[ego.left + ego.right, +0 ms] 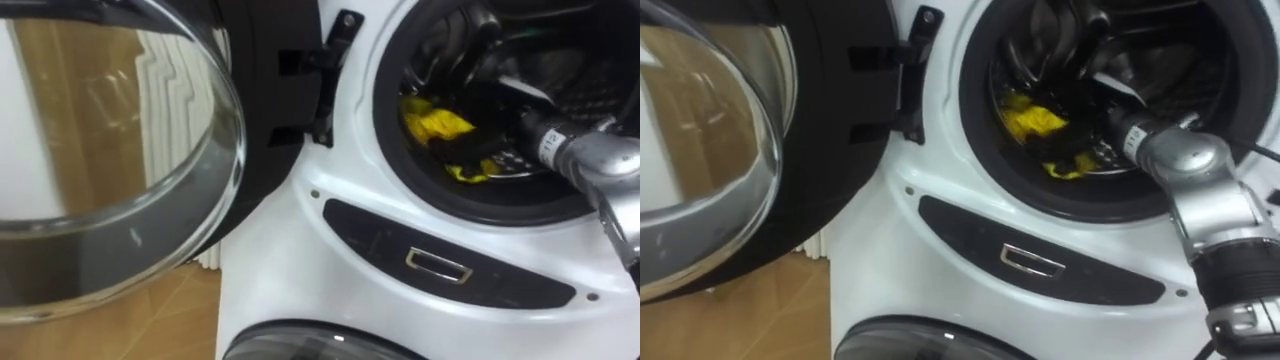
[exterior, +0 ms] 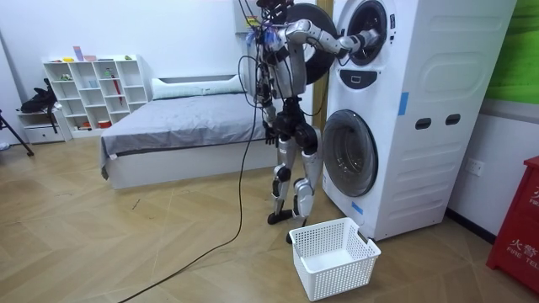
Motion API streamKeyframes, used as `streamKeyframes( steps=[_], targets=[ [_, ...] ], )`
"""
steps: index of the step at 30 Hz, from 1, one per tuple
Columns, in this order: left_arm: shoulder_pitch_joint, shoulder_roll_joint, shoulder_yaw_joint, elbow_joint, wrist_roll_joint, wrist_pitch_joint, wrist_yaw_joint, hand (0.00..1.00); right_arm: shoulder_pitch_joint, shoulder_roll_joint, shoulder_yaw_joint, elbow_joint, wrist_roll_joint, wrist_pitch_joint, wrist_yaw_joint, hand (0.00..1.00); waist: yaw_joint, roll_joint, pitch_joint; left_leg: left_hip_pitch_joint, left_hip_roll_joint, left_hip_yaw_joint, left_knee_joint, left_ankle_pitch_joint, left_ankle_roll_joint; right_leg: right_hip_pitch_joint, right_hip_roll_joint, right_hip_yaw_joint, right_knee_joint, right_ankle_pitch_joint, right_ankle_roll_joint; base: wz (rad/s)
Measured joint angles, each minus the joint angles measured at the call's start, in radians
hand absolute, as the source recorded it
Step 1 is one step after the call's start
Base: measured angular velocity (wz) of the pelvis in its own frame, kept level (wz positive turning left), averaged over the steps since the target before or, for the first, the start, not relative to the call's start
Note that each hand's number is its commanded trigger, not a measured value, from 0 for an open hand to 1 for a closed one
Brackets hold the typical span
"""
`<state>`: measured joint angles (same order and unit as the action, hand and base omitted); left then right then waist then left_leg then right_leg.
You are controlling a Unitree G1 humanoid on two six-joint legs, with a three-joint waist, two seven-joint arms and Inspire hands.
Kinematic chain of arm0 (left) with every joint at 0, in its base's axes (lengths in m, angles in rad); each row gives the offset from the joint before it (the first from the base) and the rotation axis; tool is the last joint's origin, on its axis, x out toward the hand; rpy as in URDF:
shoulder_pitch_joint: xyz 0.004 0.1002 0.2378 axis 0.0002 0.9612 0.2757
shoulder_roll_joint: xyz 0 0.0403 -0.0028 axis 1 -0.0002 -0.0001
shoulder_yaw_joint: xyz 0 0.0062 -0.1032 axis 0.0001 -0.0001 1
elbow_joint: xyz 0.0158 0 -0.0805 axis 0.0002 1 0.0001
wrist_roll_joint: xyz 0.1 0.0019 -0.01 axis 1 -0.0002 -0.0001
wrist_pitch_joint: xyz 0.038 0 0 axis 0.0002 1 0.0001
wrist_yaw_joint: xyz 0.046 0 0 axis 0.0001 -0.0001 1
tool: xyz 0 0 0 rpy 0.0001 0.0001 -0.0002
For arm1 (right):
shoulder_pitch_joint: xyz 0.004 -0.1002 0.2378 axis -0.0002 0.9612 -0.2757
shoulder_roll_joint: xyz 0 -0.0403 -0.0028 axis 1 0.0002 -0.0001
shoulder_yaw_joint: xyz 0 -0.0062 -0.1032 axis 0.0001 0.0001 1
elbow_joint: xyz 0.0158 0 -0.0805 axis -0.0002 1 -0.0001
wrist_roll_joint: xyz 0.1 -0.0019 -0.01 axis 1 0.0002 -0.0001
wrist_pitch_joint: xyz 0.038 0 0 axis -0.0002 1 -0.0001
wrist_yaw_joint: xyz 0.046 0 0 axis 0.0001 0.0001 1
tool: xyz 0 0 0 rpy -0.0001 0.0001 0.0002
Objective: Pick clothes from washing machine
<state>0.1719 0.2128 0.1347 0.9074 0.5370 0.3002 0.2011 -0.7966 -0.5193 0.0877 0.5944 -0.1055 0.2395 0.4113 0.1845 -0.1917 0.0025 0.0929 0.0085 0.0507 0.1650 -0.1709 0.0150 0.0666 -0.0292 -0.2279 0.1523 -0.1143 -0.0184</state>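
A yellow cloth (image 1: 435, 122) lies with dark cloth in the drum of the upper washing machine (image 2: 404, 76). My right arm reaches in through the round opening. My right hand (image 1: 482, 150) is a dark shape low in the drum, right at the yellow cloth (image 1: 1028, 117); its fingers merge with the dark cloth. The round glass door (image 1: 100, 150) stands swung open to the left. In the room view I stand close in front of the stacked machines, and my left hand (image 2: 270, 132) hangs by my hip.
A white laundry basket (image 2: 333, 255) stands on the wooden floor in front of the lower machine, whose door (image 2: 347, 153) is closed. A bed (image 2: 185, 126) and a white shelf (image 2: 93, 93) are behind me. A dark panel with a metal handle (image 1: 438, 265) sits under the opening.
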Motion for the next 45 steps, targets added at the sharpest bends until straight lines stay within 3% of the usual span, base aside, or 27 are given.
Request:
streamKeyframes(
  steps=[10, 12, 14, 17, 18, 23, 27, 30, 33, 37, 38, 41, 45],
  targets=[
    [-0.006, 0.01, -0.017, -0.003, -0.023, -0.024, 0.0, 0.0, 0.004, -0.002, 0.036, -0.079, -0.023, 0.002, -0.013, 1.0, 0.007, -0.005, -0.002, 0.007, 0.016, 0.027, -0.005, -0.005, -0.009, 0.003, 0.016, 0.018, 0.002, 0.005, -0.007, -0.07],
    [-0.007, 0.011, -0.022, -0.003, -0.025, -0.033, 0.0, 0.0, 0.005, -0.003, 0.054, -0.133, -0.037, 0.005, -0.026, 1.0, 0.005, 0.0, 0.0009, 0.004, 0.021, 0.028, -0.006, -0.008, -0.013, -0.001, 0.02, 0.018, 0.002, 0.005, -0.008, -0.06],
    [-0.008, 0.009, -0.022, 0.009, -0.024, -0.045, 0.007, 0.0, 0.031, -0.003, 0.057, -0.227, -0.078, 0.014, -0.036, 1.0, 0.003, 0.006, 0.0037, 0.005, 0.025, 0.034, -0.013, -0.009, -0.016, -0.003, 0.024, 0.025, 0.002, 0.005, -0.009, -0.08],
    [0.006, 0.009, -0.02, 0.017, -0.025, -0.058, 0.02, 0.0, 0.117, -0.003, 0.043, -0.443, -0.143, 0.016, -0.065, 1.0, 0.0, 0.008, 0.0013, 0.003, 0.033, 0.049, -0.015, -0.011, -0.022, -0.017, 0.032, 0.033, 0.002, 0.006, -0.01, -0.15],
    [0.013, 0.005, -0.019, 0.017, -0.025, -0.07, 0.028, 0.0, 0.138, -0.003, 0.04, -0.514, -0.148, 0.016, -0.077, 1.0, -0.013, 0.013, 0.0032, 0.001, 0.034, 0.052, -0.016, -0.012, -0.022, -0.02, 0.033, 0.033, 0.002, 0.006, -0.01, -0.06],
    [0.026, -0.006, -0.019, 0.017, -0.04, -0.109, 0.069, 0.0, 0.241, -0.003, -0.021, -0.815, -0.116, 0.014, -0.115, 1.0, -0.048, 0.046, -0.0027, -0.015, 0.034, 0.062, -0.022, -0.013, -0.021, -0.042, 0.034, 0.038, 0.001, 0.006, -0.01, -0.06],
    [0.055, -0.016, -0.011, 0.016, -0.03, -0.137, 0.115, 0.0, 0.328, 0.001, -0.056, -1.008, -0.056, -0.02, -0.141, 1.0, -0.075, 0.063, -0.0021, -0.008, 0.035, 0.078, -0.022, -0.013, -0.021, -0.041, 0.034, 0.063, 0.0, 0.006, -0.009, -0.12],
    [0.072, -0.025, -0.01, 0.018, -0.032, -0.154, 0.136, 0.0, 0.401, 0.019, -0.089, -1.099, -0.012, -0.04, -0.16, 1.0, -0.096, 0.074, 0.0029, 0.005, 0.035, 0.086, -0.022, -0.013, -0.02, -0.032, 0.033, 0.065, 0.0, 0.006, -0.009, -0.1],
    [0.088, -0.037, -0.01, 0.021, -0.033, -0.165, 0.144, 0.0, 0.469, 0.035, -0.134, -1.165, 0.011, -0.07, -0.17, 1.0, -0.113, 0.082, 0.0, 0.006, 0.039, 0.085, -0.033, -0.022, -0.021, -0.032, 0.034, 0.064, 0.0, 0.006, -0.009, -0.02],
    [0.118, -0.077, 0.015, 0.039, -0.033, -0.193, 0.162, 0.0, 0.552, 0.037, -0.211, -1.219, 0.071, -0.098, -0.171, 1.0, -0.142, 0.089, -0.0114, 0.005, 0.034, 0.087, -0.029, -0.023, -0.019, -0.03, 0.032, 0.082, 0.0, 0.002, -0.013, -0.03],
    [0.127, -0.081, 0.018, 0.04, -0.033, -0.196, 0.166, 0.0, 0.556, 0.038, -0.214, -1.222, 0.082, -0.104, -0.171, 1.0, -0.149, 0.09, -0.0112, 0.005, 0.033, 0.087, -0.028, -0.023, -0.019, -0.03, 0.032, 0.084, 0.0, 0.002, -0.014, 0.0],
    [0.139, -0.082, 0.02, 0.074, -0.049, -0.215, 0.182, 0.0, 0.609, 0.041, -0.272, -1.243, 0.166, -0.142, -0.202, 1.0, -0.173, 0.088, -0.0127, 0.007, 0.033, 0.086, -0.017, -0.024, -0.018, -0.026, 0.037, 0.086, -0.002, 0.002, -0.014, 0.01],
    [0.15, -0.078, 0.075, 0.09, -0.056, -0.251, 0.186, 0.0, 0.697, 0.041, -0.387, -1.247, 0.223, -0.181, -0.27, 1.0, -0.202, 0.087, -0.0125, 0.018, 0.032, 0.087, -0.021, -0.025, -0.017, -0.023, 0.036, 0.087, 0.0, 0.002, -0.014, -0.01]
  ],
)
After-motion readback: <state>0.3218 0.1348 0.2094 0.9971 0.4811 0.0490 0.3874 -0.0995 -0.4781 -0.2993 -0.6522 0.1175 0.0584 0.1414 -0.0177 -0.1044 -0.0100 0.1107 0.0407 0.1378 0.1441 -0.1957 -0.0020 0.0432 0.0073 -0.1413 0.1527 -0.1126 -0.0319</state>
